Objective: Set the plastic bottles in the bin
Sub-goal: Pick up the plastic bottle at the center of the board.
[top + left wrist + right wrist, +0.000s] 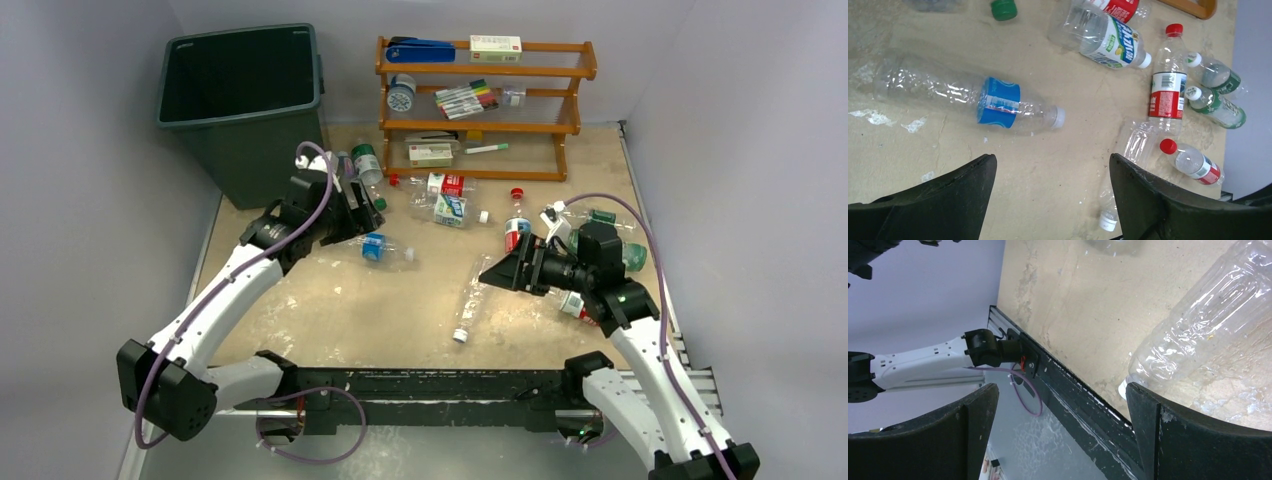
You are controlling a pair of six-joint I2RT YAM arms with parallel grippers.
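Lying scattered on the bench (400, 310), the bottles (383, 248) sit near the bin (265, 155), and the left tool (1053, 165) and the right tool (1063, 395) both hang over them wide open, holding nothing.

My left arm (215, 300) stretches forward and to the right from its base at the near edge, wrist pitched downward, the left gripper (362, 205) with its jaws spread wide. My right arm (650, 340) rises from its own base and bends back toward the middle, the right gripper (492, 272) held well above the table and aimed to the left. In the right wrist view its black fingers (963, 440) stand fully apart.
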